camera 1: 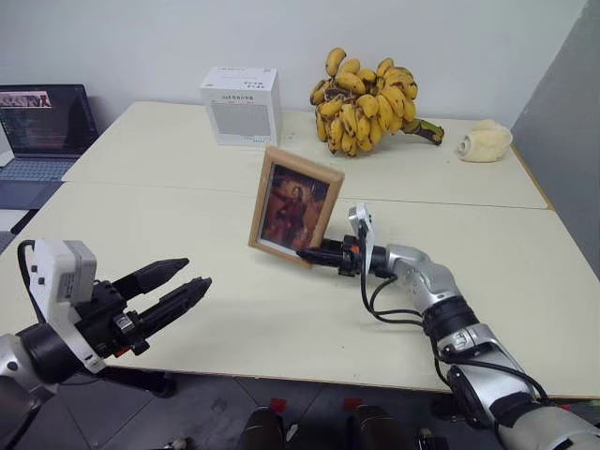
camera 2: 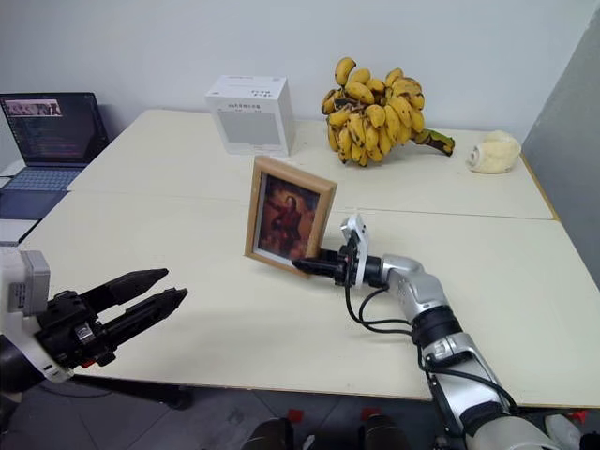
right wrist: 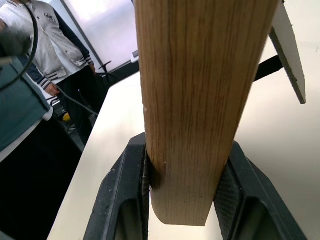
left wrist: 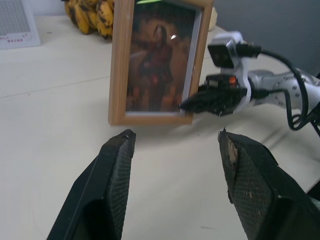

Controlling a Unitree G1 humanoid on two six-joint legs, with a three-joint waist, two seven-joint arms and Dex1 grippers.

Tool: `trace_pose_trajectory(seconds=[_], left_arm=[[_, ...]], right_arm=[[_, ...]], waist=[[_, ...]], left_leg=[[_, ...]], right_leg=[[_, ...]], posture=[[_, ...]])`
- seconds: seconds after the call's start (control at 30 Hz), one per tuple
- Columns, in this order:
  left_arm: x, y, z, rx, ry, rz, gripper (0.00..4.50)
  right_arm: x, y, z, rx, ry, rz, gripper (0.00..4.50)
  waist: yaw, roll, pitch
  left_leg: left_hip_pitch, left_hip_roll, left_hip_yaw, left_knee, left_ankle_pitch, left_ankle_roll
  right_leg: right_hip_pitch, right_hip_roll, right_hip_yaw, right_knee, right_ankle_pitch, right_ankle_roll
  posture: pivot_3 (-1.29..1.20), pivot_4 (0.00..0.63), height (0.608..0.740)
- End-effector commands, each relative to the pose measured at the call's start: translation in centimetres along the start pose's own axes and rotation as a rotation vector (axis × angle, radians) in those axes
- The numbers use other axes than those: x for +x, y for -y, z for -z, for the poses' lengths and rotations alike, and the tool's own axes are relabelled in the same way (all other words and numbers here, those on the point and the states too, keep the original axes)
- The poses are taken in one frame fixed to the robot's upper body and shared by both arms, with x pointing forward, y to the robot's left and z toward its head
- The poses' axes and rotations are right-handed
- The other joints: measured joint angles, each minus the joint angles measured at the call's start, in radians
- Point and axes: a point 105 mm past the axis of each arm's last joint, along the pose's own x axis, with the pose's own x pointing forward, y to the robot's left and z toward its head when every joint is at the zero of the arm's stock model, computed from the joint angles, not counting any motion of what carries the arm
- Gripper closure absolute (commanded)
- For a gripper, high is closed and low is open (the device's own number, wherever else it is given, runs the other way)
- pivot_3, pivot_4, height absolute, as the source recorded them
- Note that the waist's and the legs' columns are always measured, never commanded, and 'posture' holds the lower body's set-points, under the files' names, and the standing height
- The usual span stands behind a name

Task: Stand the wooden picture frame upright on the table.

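The wooden picture frame (camera 1: 294, 207) is held tilted in the air above the middle of the cream table (camera 1: 187, 234), its reddish-brown portrait facing me. My right gripper (camera 1: 309, 252) is shut on the frame's lower right edge. In the right wrist view both pads press the light-wood edge (right wrist: 192, 100), and the fold-out stand (right wrist: 287, 45) juts out behind it. My left gripper (camera 1: 192, 277) hovers open over the table's front left, well short of the frame, with nothing between its fingers (left wrist: 117, 165).
A white box (camera 1: 242, 105), a bunch of bananas (camera 1: 367, 101) and a pale lumpy object (camera 1: 485, 142) sit along the table's far side. An open laptop (camera 1: 42, 122) stands at the left. People stand beyond the table in the right wrist view (right wrist: 45, 55).
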Motion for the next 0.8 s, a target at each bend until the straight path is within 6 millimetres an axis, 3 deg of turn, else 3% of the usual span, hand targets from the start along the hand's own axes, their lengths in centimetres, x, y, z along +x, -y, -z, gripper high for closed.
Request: trace_pose_trajectory(seconds=[0.03, 0.27, 0.5, 0.57, 0.7, 0.8], left_arm=[[0.3, 0.1, -0.6, 0.019, 0.009, 0.022, 1.68], [0.4, 0.2, -0.8, 0.022, -0.025, 0.058, 1.68], [-0.1, 0.3, -0.1, 0.035, -0.08, 0.073, 1.68], [0.0, 0.2, -0.1, 0.035, -0.076, 0.072, 1.64], [0.4, 0.5, 0.0, 0.036, -0.072, 0.088, 1.64], [0.8, 0.8, 0.2, 0.033, -0.067, 0.107, 1.64]], right_arm=[[-0.3, -0.9, 0.3, -0.067, -0.013, -0.041, 3.22], [-1.4, -0.8, 2.9, -0.115, -0.103, -0.048, 3.22], [-1.6, -0.7, 3.3, -0.137, -0.136, -0.067, 3.22], [-1.5, -0.4, 3.1, -0.133, -0.13, -0.051, 2.54], [-1.4, -0.2, 3.4, -0.199, -0.163, -0.024, 1.78], [-1.7, 0.1, 3.3, -0.239, -0.185, 0.013, 1.68]], waist=[[0.0, 0.0, 0.0], [-0.001, 0.0, 0.0], [-0.003, 0.0, 0.0], [-0.003, 0.0, 0.0], [-0.004, 0.0, 0.0], [-0.004, 0.0, 0.0]], left_leg=[[-0.002, 0.0, 0.0, 0.0, 0.0, 0.0], [-0.004, 0.001, 0.0, 0.0, 0.0, 0.0], [-0.004, 0.0, 0.0, 0.0, 0.0, 0.0], [-0.004, 0.0, 0.0, 0.0, 0.0, 0.0], [-0.004, 0.0, 0.001, 0.0, 0.0, 0.0], [-0.003, 0.0, 0.0, 0.0, 0.0, -0.001]], right_leg=[[-0.002, 0.0, 0.0, 0.0, 0.0, 0.0], [-0.005, 0.001, 0.0, 0.001, 0.0, 0.0], [-0.004, 0.001, 0.0, 0.0, 0.0, 0.0], [-0.004, 0.001, 0.0, 0.0, 0.0, 0.0], [-0.004, 0.001, 0.0, 0.001, 0.0, 0.0], [-0.004, 0.001, 0.0, 0.001, 0.0, 0.0]], posture=[[0.0, 0.15, 0.74], [0.0, 0.15, 0.74], [0.0, 0.15, 0.74], [0.0, 0.15, 0.74], [0.0, 0.15, 0.74], [0.0, 0.15, 0.74]])
